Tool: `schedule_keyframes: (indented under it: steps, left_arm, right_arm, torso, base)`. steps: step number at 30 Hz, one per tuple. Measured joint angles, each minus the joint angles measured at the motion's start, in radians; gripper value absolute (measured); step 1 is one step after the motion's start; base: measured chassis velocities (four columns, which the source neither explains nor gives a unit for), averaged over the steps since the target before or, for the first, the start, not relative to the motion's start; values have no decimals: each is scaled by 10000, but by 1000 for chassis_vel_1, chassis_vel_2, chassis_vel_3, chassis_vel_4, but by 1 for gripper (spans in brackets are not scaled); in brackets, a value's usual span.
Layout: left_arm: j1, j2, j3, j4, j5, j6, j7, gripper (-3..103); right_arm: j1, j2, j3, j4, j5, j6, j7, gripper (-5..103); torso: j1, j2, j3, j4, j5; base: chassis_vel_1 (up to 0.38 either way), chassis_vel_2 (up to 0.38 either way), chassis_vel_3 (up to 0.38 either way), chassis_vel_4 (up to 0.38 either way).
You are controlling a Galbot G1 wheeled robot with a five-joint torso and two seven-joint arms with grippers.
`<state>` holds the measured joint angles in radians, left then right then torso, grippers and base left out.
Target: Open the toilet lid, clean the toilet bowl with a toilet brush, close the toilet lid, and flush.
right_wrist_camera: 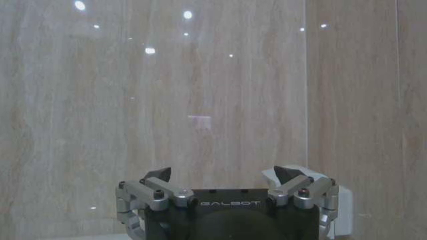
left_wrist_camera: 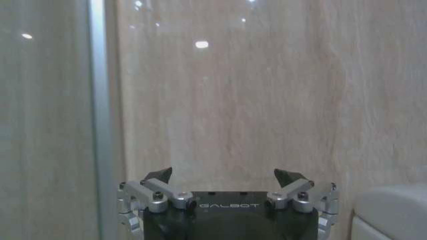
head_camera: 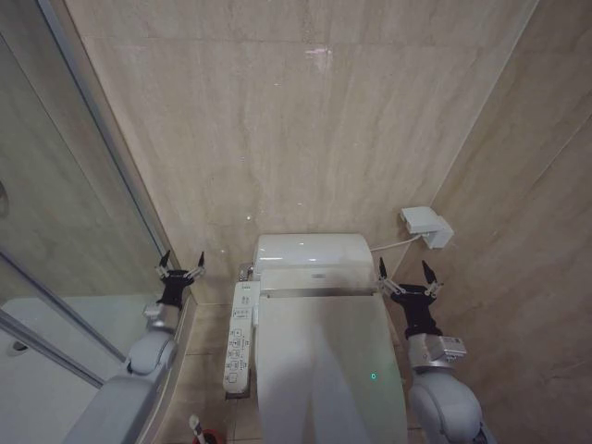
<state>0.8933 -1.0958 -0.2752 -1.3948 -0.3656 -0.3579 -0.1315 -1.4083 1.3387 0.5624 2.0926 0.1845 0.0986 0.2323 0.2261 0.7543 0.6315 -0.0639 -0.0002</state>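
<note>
The toilet lid (head_camera: 324, 370) is a long glossy white cover lying flat and closed, so the toilet bowl beneath it is hidden. At the lower edge of the head view the thin white handle of the toilet brush (head_camera: 195, 425) sticks up from a red holder (head_camera: 211, 437). My left gripper (head_camera: 182, 264) hangs open to the left of the toilet's back, holding nothing; it also shows open facing the wall in the left wrist view (left_wrist_camera: 223, 175). My right gripper (head_camera: 404, 273) is open to the right of the lid's hinge end, and it is empty in the right wrist view too (right_wrist_camera: 222, 172).
A side control panel (head_camera: 240, 338) with buttons runs along the toilet's left. The white rear unit (head_camera: 310, 252) sits against the beige tiled wall. A white wall box (head_camera: 425, 225) with a cable is at the right. A glass shower partition (head_camera: 102, 166) and white shower tray (head_camera: 37, 370) stand left.
</note>
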Motion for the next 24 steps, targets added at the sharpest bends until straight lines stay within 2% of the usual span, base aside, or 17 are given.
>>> schedule_keyframes:
  steps: [5, 6, 13, 14, 20, 21, 24]
  left_arm:
    - [-1055, -77, 896, 1206, -29, -378, 400, 100]
    - [-1316, -90, 1093, 1500, -28, -497, 522, 91]
    - [-2052, -208, 1801, 2413, -34, -879, 946, 91]
    - [-2123, -223, 1927, 2591, 50, -999, 1039, 64]
    - [-2208, -214, 2108, 3087, 753, -1384, 1435, 64]
    - [-2223, -203, 2127, 3210, 989, -1469, 1546, 37]
    - [-2231, -150, 2222, 3348, 1211, -1601, 1793, 37]
  right_arm:
    - [0, 0, 0, 0, 0, 0, 0, 100]
    - [0, 0, 0, 0, 0, 0, 0, 100]
    - [0, 0, 0, 0, 0, 0, 0, 100]
    - [0, 0, 0, 0, 0, 0, 0, 100]
    - [0, 0, 0, 0, 0, 0, -1, 100]
    - [0, 0, 0, 0, 0, 0, 0, 100]
    - [0, 0, 0, 0, 0, 0, 0, 100]
  torso:
    - [0, 0, 0, -1, -1]
    - [0, 0, 0, -2, 1]
    - [0, 0, 0, -2, 1]
    - [0, 0, 0, -2, 0]
    - [-1, 1, -1, 1, 0]
    - [-1, 1, -1, 0, 0]
    - [-1, 1, -1, 0, 0]
  base:
    - [0, 0, 0, 0]
    - [0, 0, 0, 0]
    - [0, 0, 0, 0]
    - [0, 0, 0, 0]
    - [0, 0, 0, 0]
    - [0, 0, 0, 0]
    - [0, 0, 0, 0]
